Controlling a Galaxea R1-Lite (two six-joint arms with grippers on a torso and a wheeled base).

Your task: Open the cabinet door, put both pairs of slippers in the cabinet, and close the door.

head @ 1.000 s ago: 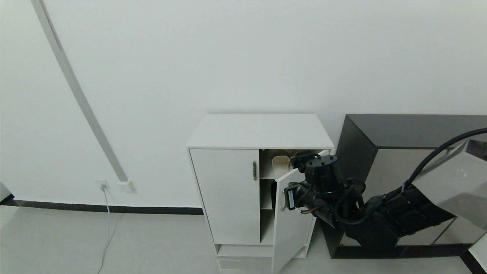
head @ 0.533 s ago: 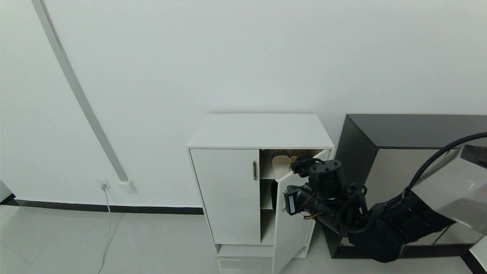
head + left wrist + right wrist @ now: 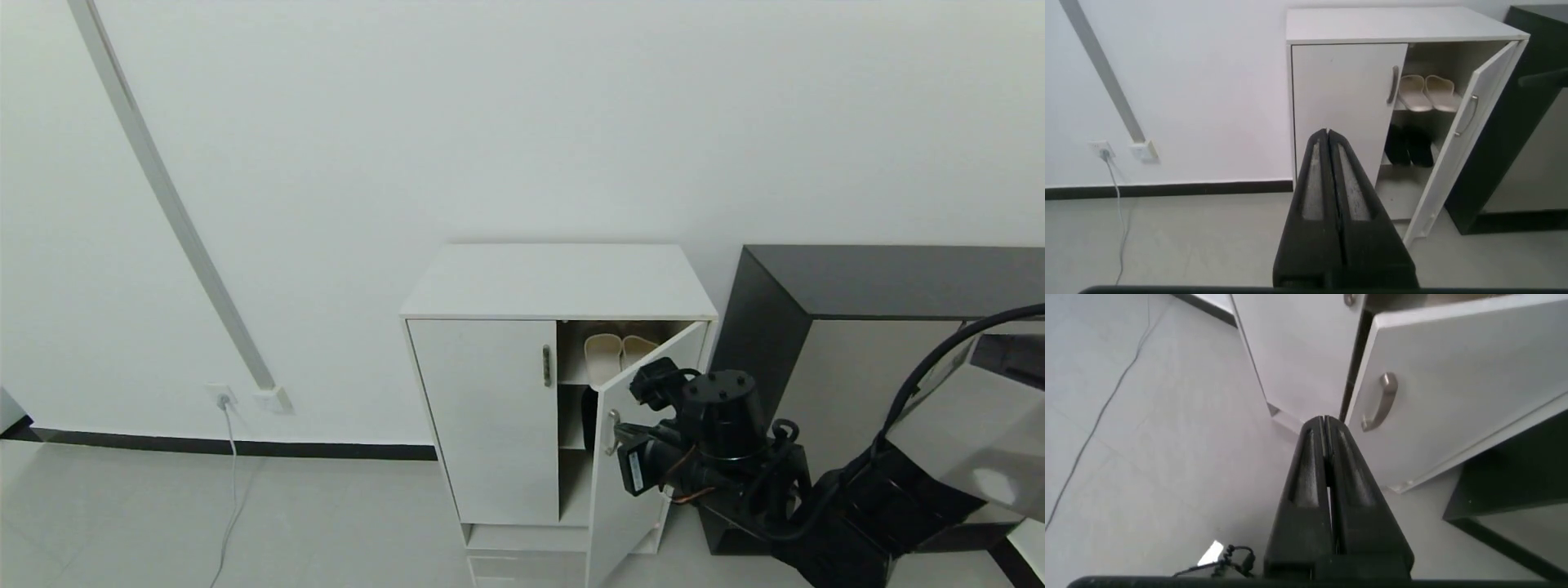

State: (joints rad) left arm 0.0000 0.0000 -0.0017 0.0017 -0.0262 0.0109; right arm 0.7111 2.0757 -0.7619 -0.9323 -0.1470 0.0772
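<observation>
Outside the ajar cabinet door [image 3: 620, 523], by its handle [image 3: 1378, 400], verify right gripper [image 3: 1324, 425] clenched empty for pushing shut, beige slippers [image 3: 616, 353] and black slippers [image 3: 1410, 145] shelved, left gripper [image 3: 1328, 135] clenched empty.

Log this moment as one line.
door ajar | beige slippers inside, upper level | dark slippers inside, below | right pincer shut, near handle | left pincer shut

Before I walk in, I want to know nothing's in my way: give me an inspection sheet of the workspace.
Surface: pale tiled floor.
Job's things: white cabinet, right door open; beige slippers on top shelf, dark slippers on shelf below.
Clutter: nothing seen.
Grippers: left pincer shut, back from cabinet; right pincer shut, near the door handle, not gripping it.
Cables: white cord from wall socket to floor.
Surroundings: white wall, slanted conduit, dark cabinet beside.
</observation>
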